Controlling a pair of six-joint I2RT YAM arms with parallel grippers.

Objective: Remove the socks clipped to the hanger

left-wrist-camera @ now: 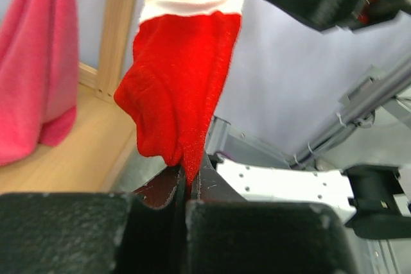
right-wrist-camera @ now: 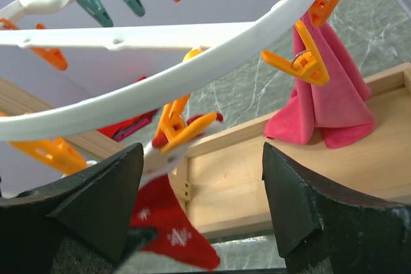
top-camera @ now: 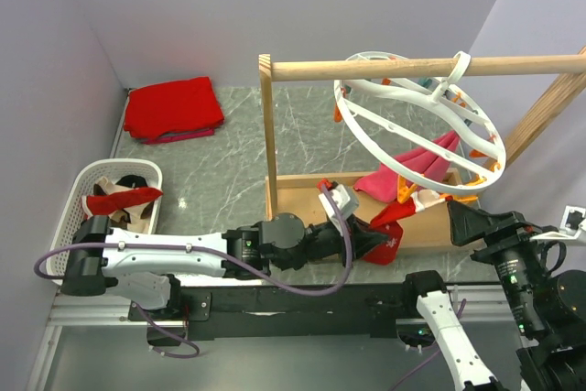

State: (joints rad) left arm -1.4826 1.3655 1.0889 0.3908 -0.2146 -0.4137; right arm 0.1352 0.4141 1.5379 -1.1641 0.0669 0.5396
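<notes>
Left wrist: left gripper (left-wrist-camera: 186, 187) clamped on middle of red sock (left-wrist-camera: 186, 75), sock hanging above; right gripper (right-wrist-camera: 202, 203) jaws apart.

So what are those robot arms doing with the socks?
They are taking socks off the white hanger. The left fingers are shut on the middle of a red-and-white sock, which hangs from an orange peg on the ring. The right fingers are open and pointed at that peg. A pink cloth is clipped further along, and a few socks lie in the white basket.
</notes>
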